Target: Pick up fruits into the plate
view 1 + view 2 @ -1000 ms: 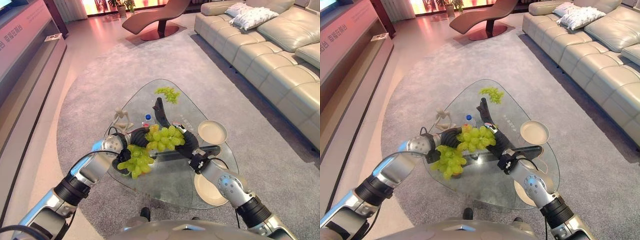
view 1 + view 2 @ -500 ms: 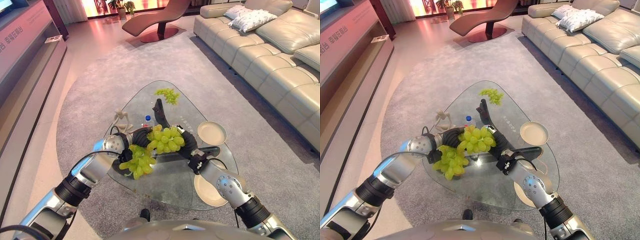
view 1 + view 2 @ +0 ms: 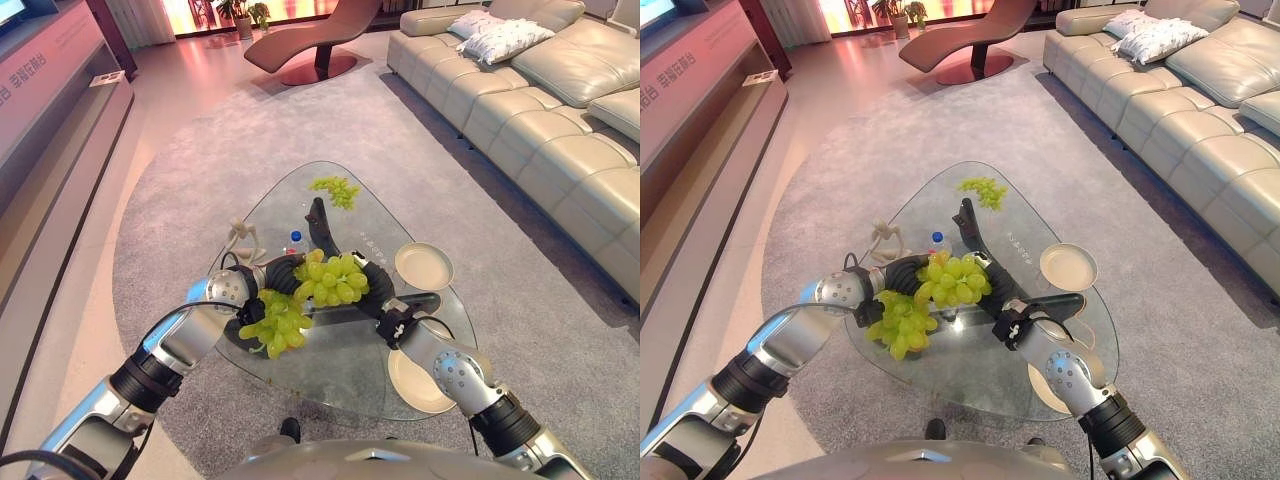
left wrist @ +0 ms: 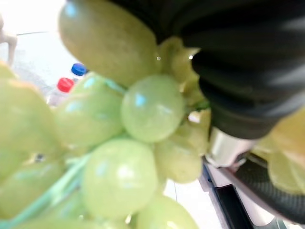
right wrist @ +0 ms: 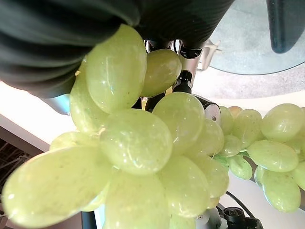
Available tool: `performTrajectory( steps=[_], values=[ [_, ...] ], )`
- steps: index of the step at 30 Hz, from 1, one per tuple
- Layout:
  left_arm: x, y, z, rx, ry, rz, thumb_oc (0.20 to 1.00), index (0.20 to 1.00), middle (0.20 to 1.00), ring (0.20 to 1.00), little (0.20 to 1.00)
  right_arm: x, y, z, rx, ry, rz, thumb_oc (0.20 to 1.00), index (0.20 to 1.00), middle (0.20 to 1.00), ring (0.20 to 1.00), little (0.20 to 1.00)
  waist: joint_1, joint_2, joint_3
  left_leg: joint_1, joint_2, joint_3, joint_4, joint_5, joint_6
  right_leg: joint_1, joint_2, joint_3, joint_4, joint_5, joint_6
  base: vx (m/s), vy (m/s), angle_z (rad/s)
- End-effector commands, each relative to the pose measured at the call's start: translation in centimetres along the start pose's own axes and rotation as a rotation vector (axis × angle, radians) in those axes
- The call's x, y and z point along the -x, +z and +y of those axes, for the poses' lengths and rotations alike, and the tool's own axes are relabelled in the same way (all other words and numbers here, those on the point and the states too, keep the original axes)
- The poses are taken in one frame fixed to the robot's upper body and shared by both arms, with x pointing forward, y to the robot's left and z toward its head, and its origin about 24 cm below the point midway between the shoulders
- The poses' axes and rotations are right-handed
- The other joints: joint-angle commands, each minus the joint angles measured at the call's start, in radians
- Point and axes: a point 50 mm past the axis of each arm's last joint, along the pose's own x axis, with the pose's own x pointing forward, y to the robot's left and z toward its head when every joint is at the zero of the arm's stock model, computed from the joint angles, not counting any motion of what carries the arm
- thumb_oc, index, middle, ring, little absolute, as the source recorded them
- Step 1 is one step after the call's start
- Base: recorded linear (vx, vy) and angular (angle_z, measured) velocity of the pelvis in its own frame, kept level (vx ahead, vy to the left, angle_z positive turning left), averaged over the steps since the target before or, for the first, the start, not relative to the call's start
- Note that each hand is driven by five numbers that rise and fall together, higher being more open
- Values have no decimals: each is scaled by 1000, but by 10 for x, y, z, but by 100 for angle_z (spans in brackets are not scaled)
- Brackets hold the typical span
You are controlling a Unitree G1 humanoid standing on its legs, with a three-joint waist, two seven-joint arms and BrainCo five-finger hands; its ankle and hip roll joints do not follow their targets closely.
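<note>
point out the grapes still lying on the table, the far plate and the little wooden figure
grapes on the table (image 3: 336, 188), left eye view, middle of the loose bunch
far plate (image 3: 423, 265), left eye view, bare centre of the dish
wooden figure (image 3: 883, 238), right eye view, its torso

fingers of both hands hidden behind grapes (image 3: 330, 280)

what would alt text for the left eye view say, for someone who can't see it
Over a glass coffee table, the robot's left hand and right hand together hold a bunch of green grapes. A second bunch lies at the table's far end, and two empty cream plates sit on the right.
</note>
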Motion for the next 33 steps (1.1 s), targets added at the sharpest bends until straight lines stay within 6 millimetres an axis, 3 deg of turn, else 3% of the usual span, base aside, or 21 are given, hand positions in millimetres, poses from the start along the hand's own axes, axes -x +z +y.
performTrajectory(
  steps=[1, 11, 14, 15, 33],
  values=[
    [0, 28, 46, -114, 148, -71, 200, 200, 200, 200, 200, -12, 19, 50, -3, 255, -93, 200, 200, 200, 200, 200, -4, -32, -1, 64, -75, 68, 10, -129, 56, -19, 12, 35, 4, 6, 22, 0, 0, 0],
    [0, 23, 45, -66, 142, -66, 200, 200, 200, 200, 200, -10, 28, 43, 23, 223, -136, 200, 200, 200, 200, 200, -4, -33, -1, 64, -74, 72, 9, -129, 55, -21, 11, 33, 4, 7, 25, 0, 0, 0],
    [1, 21, 44, -55, 140, -66, 551, 551, 551, 551, 551, -9, 29, 42, 23, 217, -144, 200, 200, 200, 200, 200, -4, -33, 0, 63, -73, 73, 11, -129, 55, -22, 10, 33, 4, 8, 25, 0, 0, 0],
    [1, 21, 44, -46, 139, -68, 1000, 1000, 1000, 1000, 1000, -9, 30, 41, 25, 210, -149, 200, 200, 200, 200, 200, -4, -33, 1, 63, -74, 72, 11, -129, 55, -22, 10, 33, 4, 9, 25, 0, 0, 0],
    [6, 8, 34, 70, 89, -89, 1000, 1000, 1000, 1000, 1000, 1, 46, 15, 74, 103, -235, 200, 200, 200, 200, 200, 2, -30, 10, 75, -71, 72, 13, -144, 56, -9, 6, 23, 4, 0, 31, 9, 1, 0]
  ],
)
